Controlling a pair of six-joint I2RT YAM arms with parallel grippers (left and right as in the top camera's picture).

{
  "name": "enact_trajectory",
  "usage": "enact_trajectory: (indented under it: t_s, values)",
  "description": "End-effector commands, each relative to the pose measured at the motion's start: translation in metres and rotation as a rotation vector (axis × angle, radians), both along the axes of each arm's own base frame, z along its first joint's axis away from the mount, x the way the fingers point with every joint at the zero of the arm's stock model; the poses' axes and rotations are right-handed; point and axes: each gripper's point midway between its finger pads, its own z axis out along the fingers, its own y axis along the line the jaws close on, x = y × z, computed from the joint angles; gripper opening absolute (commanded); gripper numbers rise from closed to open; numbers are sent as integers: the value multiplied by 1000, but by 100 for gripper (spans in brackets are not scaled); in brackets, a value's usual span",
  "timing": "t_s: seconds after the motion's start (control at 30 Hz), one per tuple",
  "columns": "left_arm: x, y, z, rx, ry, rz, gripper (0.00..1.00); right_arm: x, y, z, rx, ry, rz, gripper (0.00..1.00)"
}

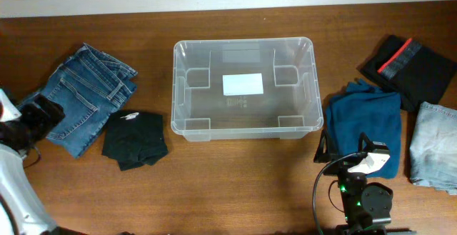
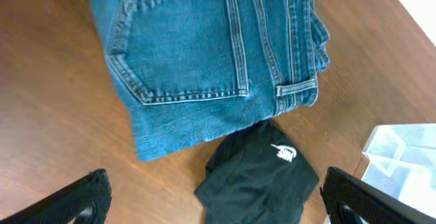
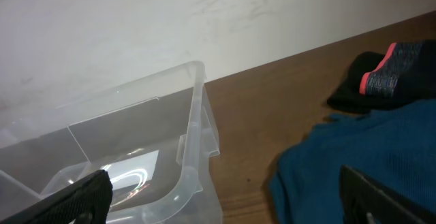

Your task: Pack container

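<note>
The clear plastic container [image 1: 173,85] stands empty mid-table, a white label [image 1: 243,84] on its base. Folded blue jeans [image 1: 89,96] and a black shirt [image 1: 134,138] lie to its left. A teal garment [image 1: 364,121], a black garment with a red band [image 1: 410,67] and light denim [image 1: 434,146] lie to its right. My left gripper [image 1: 41,113] is open and empty at the jeans' left end; in the left wrist view its jaws [image 2: 214,183] hang above the black shirt [image 2: 259,176] and jeans [image 2: 204,54]. My right gripper [image 1: 348,153] is open and empty, between the container [image 3: 197,115] and the teal garment [image 3: 368,156].
A pale wall [image 3: 136,26] runs behind the table's far edge. Bare wood lies in front of the container [image 1: 243,178]. A corner of the container shows in the left wrist view [image 2: 402,149].
</note>
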Motion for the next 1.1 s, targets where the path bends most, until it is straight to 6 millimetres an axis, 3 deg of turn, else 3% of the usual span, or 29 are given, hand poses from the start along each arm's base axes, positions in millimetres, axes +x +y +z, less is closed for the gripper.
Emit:
enact_trajectory:
  t_s: [0.0,0.5,0.9,1.07]
  values:
    - [-1,0,-16,-35,-8,-18,99,0,0,-2,-1,2,-5,98]
    - [-8,18,-68,-191,-128,-29,99,0,0,-2,-1,2,-5,98]
    - [-25,27,-112,-143,-127,23,99,0,0,-2,-1,2,-5,99]
    - [-23,28,-123,-163,-132,46,99,0,0,-2,-1,2,-5,98]
